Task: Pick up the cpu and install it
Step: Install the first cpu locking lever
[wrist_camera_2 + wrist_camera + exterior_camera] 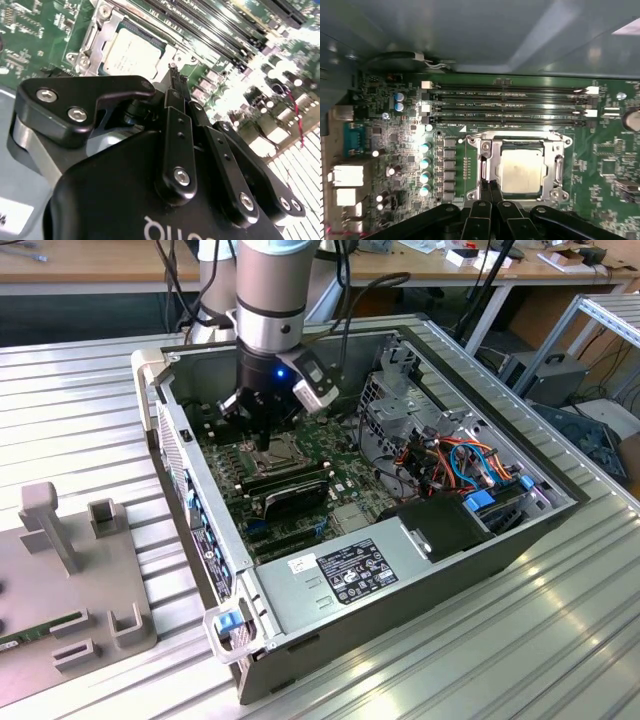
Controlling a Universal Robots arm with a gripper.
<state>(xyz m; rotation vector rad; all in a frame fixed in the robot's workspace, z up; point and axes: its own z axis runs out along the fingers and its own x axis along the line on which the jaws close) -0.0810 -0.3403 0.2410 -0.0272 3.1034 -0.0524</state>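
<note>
The cpu (522, 170), a small square chip with a dull silvery top, lies flat in its socket on the green motherboard (600, 165). The socket's metal frame (520, 136) surrounds it. The cpu (135, 52) also appears in the second wrist view, just beyond my fingertips. My gripper (491, 186) hangs close over the socket's edge, beside the chip. Its two black fingers (176, 115) are pressed together with nothing between them. In the exterior view my gripper (263, 443) reaches down into the open computer case (400, 610) and covers only the socket's edge.
Long black memory slots (510, 105) run beside the socket. Memory sticks (290, 490), a power supply (350, 575) and bundled cables (450, 455) crowd the case. A grey fixture (70, 570) stands on the ribbed table at the exterior view's left.
</note>
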